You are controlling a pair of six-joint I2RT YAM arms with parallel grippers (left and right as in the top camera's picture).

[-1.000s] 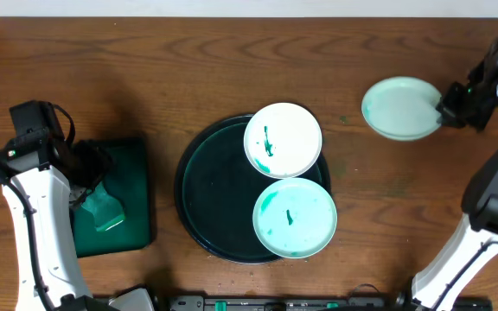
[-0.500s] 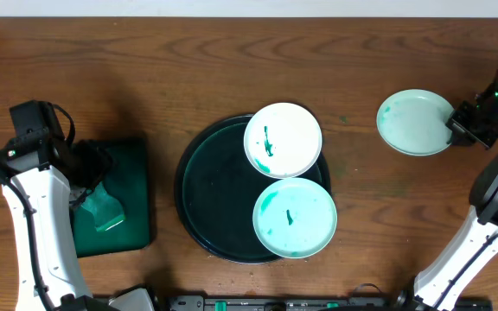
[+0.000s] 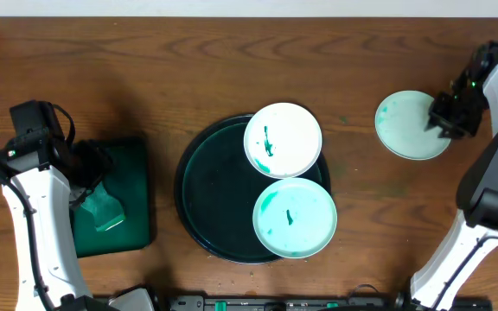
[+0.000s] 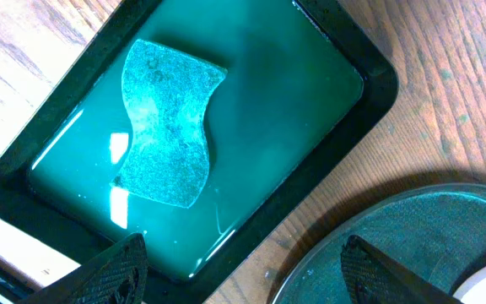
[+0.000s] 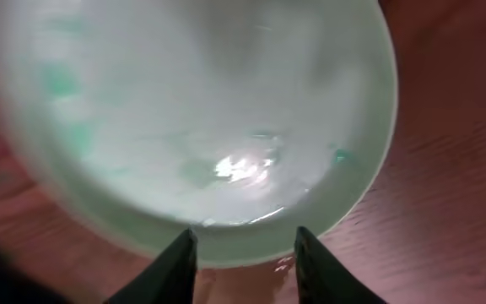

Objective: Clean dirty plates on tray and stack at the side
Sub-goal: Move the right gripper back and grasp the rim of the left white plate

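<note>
I am holding my right pincer parted at the rim of the round white teal-smeared plate near the right edge of the wooden bench.

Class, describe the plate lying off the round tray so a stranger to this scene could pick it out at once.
Find the big dark round tray mid-table. To its right, a pale plate lies alone on the bare table by the right pincer. The other two plates sit on the tray with clear green marks; this one shows only faint smudges.
</note>
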